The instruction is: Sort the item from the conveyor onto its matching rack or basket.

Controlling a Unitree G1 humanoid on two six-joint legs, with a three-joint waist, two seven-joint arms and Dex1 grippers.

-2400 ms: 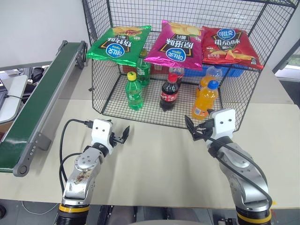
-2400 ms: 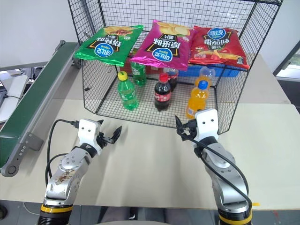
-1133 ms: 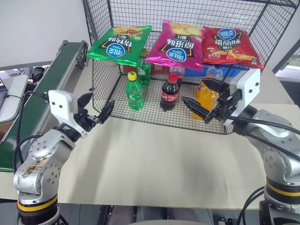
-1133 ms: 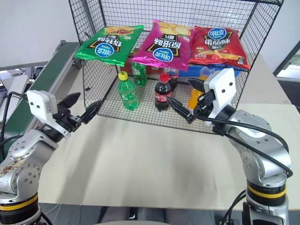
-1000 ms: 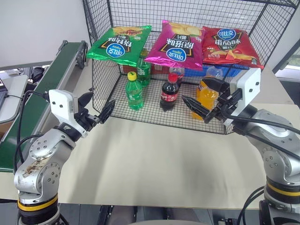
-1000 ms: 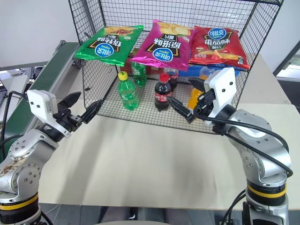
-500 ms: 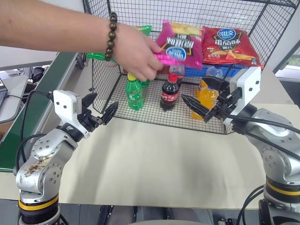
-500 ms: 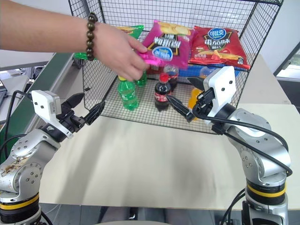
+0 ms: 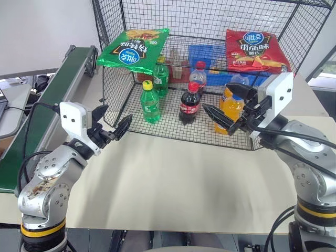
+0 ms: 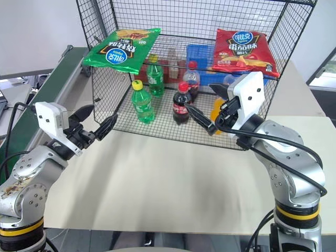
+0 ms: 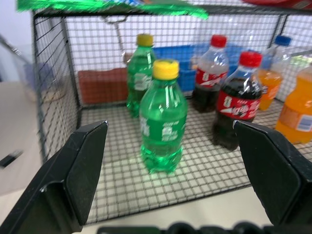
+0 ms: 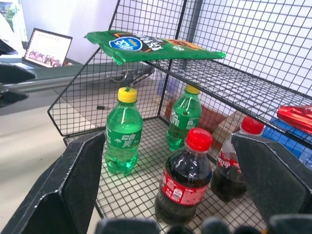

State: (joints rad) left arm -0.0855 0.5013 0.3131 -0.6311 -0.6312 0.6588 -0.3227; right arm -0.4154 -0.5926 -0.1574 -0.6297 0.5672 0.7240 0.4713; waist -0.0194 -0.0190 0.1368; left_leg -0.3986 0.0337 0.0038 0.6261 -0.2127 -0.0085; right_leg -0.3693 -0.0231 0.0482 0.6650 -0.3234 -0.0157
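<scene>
The left hand (image 9: 116, 116) is holding its two black fingers spread wide, gripping nothing and touching nothing, and it is hovering above the pale bench (image 9: 173, 178). The right hand (image 9: 216, 98) is likewise standing wide open and empty in the air. Both hands are pointing toward the rack (image 9: 113, 89), which is sitting just ahead of them on the bench: a big black wire-mesh cage with an upper shelf level. On that shelf, a green chip bag (image 9: 134, 50) is lying beyond the left hand and a red chip bag (image 9: 254, 50) is lying beyond the right hand, with a bare stretch of mesh showing between the two. On the rack's floor, a green soda bottle (image 9: 150, 102) is standing straight ahead of the left hand's open fingers, a cola bottle (image 9: 189, 103) is standing between the two hands' lines, and an orange drink bottle (image 9: 231, 105) is standing right behind the right hand's fingers. A small blue basket (image 9: 202, 55) is sitting farther back inside. The conveyor (image 9: 52, 100), a long dark-green belt in a grey frame, is running along the outer side of the left hand, well apart from the right one.
</scene>
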